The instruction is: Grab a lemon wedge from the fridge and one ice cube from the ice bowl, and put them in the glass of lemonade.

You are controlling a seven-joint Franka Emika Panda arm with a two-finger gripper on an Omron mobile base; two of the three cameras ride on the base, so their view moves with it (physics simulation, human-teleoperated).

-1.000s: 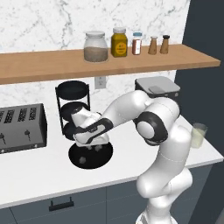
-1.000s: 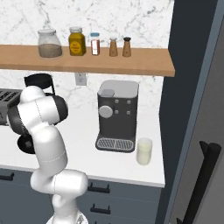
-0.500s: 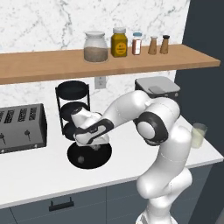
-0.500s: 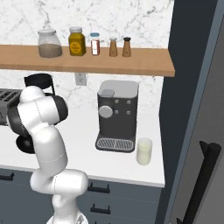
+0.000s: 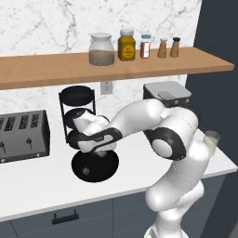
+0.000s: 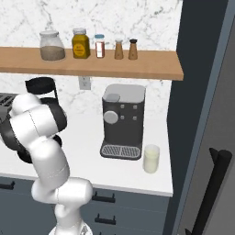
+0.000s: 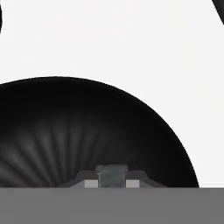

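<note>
- fridge [image 6: 209, 92]: tall dark grey, far right edge of scene, black bar handle low on its door
- tabletop [image 5: 42, 179]: white, runs under a wooden shelf [image 5: 56, 69] along marble wall
- arm: white, bent over from the right in left base view, hand down over the ice bowl
- coffee machine [image 6: 123, 120]: dark grey, on tabletop right of the arm in right base view
- toaster [image 5: 21, 135]: dark, left end of tabletop
- three-tier rack [image 5: 76, 116]: black, against the wall, just behind the ice bowl
- ice bowl [image 5: 95, 166]: wide shallow black, on tabletop front of rack; interior seen close in hand view [image 7: 87, 131]
- jars and shakers on shelf: big glass jar [image 5: 102, 49], yellow jar [image 5: 126, 44], small ones to the right
- glass of lemonade [image 6: 151, 159]: pale yellow tumbler, on tabletop just right of coffee machine front, well apart from the ice bowl
- pincer [image 7: 111, 177]: inside the ice bowl, tips narrowed onto the ice cube [image 7: 112, 175], pale grey cube sits between them; pinching it
- small pale speck [image 5: 85, 171] at the bowl's left inner edge, too small to tell what
</note>
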